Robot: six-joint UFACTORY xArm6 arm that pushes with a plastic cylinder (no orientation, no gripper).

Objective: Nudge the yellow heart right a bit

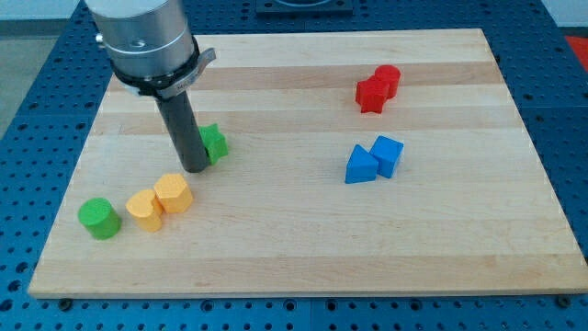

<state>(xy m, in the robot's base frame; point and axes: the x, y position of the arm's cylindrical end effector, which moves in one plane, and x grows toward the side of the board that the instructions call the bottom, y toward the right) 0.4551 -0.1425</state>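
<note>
The yellow heart (144,210) lies at the view's lower left on the wooden board (303,248). It touches a yellow hexagon-like block (173,193) on its right. My tip (195,169) rests on the board just above and to the right of the yellow hexagon-like block, a small gap away from it. The tip is up and to the right of the heart and does not touch it. A green block (214,142) sits right behind the rod, partly hidden by it.
A green cylinder (98,218) stands left of the heart, near the board's left edge. A blue triangle (360,166) and a blue block (389,154) touch at the centre right. Two red blocks (371,95) (390,79) touch at the upper right.
</note>
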